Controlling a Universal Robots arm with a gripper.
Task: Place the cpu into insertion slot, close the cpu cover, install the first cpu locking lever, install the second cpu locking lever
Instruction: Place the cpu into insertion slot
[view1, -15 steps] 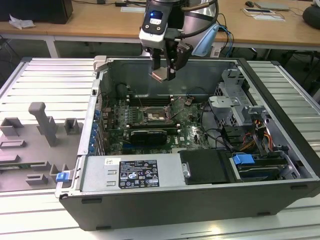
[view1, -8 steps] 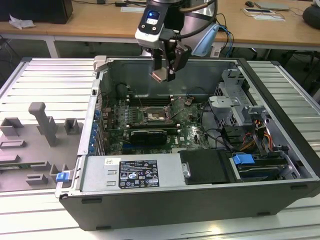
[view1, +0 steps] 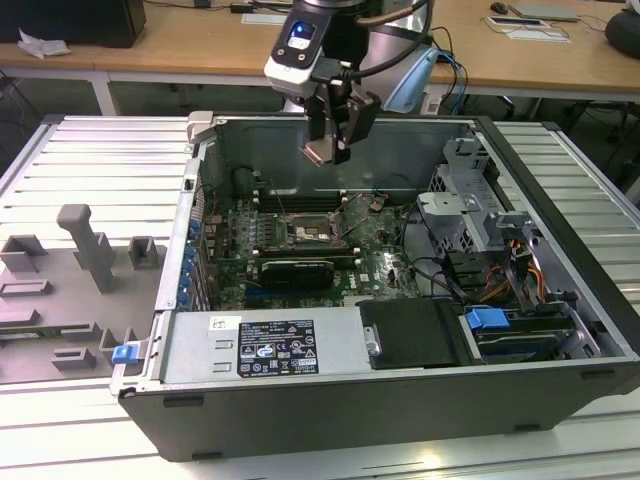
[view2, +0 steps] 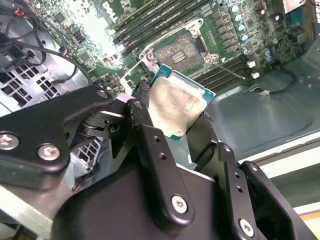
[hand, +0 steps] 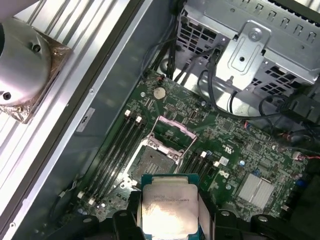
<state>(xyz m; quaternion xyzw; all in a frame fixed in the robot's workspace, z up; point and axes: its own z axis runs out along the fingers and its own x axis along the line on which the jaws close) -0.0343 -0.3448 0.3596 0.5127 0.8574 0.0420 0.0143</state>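
Above an open computer case (view1: 330, 425) on a ribbed metal counter (view1: 90, 150), the arm's tool (view1: 326, 150) hangs with the cpu (view1: 318, 151) clamped between its fingers, the chip not yet seated.

At the exterior view's left, a grey moulded fixture (view1: 95, 250) lies on the counter beside the case, untouched. Moving right, the green board (view1: 385, 262) covers the case floor, and near its middle sits the insertion slot (view1: 312, 232), dark-centred and bare. The insertion slot lies below the tool and well apart from it, close to in line with the chip, so the gap between them looks chiefly a matter of height.

In the first wrist view the cpu (hand: 169, 210) shows its pale metal top, gripped by two opposite edges, with the insertion slot (hand: 152, 160) open on the board beyond it. The second wrist view shows one black finger (view2: 150, 130) pressed to the chip's edge.

Just beside the insertion slot, toward the exterior view's right, the cpu cover (view1: 352, 213) is tipped up off the socket. In the first wrist view its thin frame (hand: 172, 131) stands raised, leaving the socket's mouth unobstructed. Farther right, a metal drive cage (view1: 465, 200) stands well apart from the tool.
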